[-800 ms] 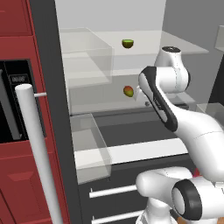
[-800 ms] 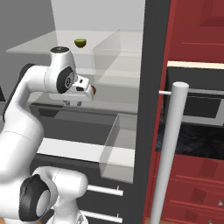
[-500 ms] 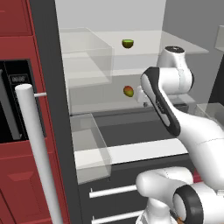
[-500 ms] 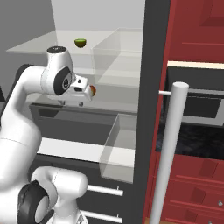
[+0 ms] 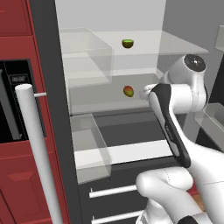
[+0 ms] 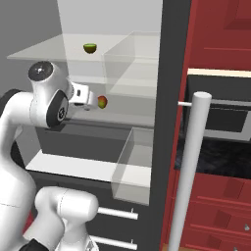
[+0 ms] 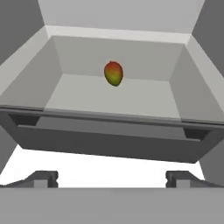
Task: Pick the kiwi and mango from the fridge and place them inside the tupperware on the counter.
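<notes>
Left base view: the tall dark grey fridge (image 5: 46, 52) stands open, its long pale cylindrical bar handle (image 5: 38, 153) rising at 8 o'clock. The tiny brown-skinned kiwi with a bright green face (image 5: 127, 43) lies on the upper see-through glass shelf (image 5: 183, 43) at 12 o'clock. One shelf lower, the small oval mango, red blending into yellow-green (image 5: 128, 91), lies near the middle of the picture, with the white arm's hand just to its 3 o'clock side. A clear see-through bin (image 5: 89, 146) juts out at 7 o'clock. A small dark display panel (image 5: 17, 79) at 9 o'clock carries marks too small to read

Right base view: the kiwi (image 6: 89, 48) sits at 11 o'clock on the top shelf. The mango (image 6: 102, 102) lies just beyond the hand's tip, at its 3 o'clock side; whether they touch I cannot tell. The bar handle (image 6: 188, 171) stands at 4 o'clock before dark red cabinet fronts (image 6: 220, 29)

Hand view: the mango (image 7: 113, 73) rests alone on the pale shelf floor at 12 o'clock, well ahead of the gripper (image 7: 112, 178). The two dark fingertips (image 7: 43, 178) stand far apart at 7 and 5 o'clock, the gripper spread wide and holding nothing
</notes>
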Motion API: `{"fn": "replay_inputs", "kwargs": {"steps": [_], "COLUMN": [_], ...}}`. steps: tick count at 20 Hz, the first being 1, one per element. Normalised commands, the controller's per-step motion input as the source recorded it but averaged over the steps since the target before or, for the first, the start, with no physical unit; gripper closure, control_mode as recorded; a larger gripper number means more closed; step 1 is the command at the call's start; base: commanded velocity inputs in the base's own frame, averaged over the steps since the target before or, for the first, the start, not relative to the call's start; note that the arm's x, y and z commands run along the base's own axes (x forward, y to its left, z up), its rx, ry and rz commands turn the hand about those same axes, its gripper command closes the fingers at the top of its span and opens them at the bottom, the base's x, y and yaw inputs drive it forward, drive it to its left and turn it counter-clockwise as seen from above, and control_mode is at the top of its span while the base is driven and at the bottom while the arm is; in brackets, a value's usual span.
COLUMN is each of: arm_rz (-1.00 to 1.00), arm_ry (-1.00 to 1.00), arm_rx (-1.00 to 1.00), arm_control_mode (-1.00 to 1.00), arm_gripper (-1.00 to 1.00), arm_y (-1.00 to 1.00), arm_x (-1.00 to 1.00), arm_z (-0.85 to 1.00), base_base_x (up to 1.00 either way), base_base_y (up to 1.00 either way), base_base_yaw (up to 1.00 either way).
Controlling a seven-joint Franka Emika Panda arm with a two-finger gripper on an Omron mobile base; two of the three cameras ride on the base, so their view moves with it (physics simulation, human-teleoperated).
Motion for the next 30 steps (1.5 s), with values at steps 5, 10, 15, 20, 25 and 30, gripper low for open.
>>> {"fn": "replay_inputs", "kwargs": {"steps": [5, 10, 15, 20, 25, 30], "arm_rz": [0.0, 0.0, 0.0, 0.0, 0.0, 0.0], "arm_ry": [-0.27, -0.06, 0.0, 0.04, 0.03, 0.05], "arm_rx": [0.0, 0.03, 0.04, 0.03, 0.0, 0.0], "arm_control_mode": [-1.0, -1.0, -1.0, -1.0, -1.0, -1.0], "arm_gripper": [-1.0, -1.0, -1.0, -1.0, -1.0, -1.0], "arm_y": [0.0, 0.03, 0.01, 0.0, 0.08, 0.21], "arm_x": [-0.08, 0.01, 0.24, 0.35, 0.5, 0.61], "arm_z": [0.55, 0.71, 0.63, 0.44, 0.22, 0.0], "base_base_x": [0.0, 0.0, 0.0, 0.0, 0.0, 0.0], "base_base_y": [0.0, 0.0, 0.0, 0.0, 0.0, 0.0], "base_base_yaw": [0.0, 0.0, 0.0, 0.0, 0.0, 0.0]}}
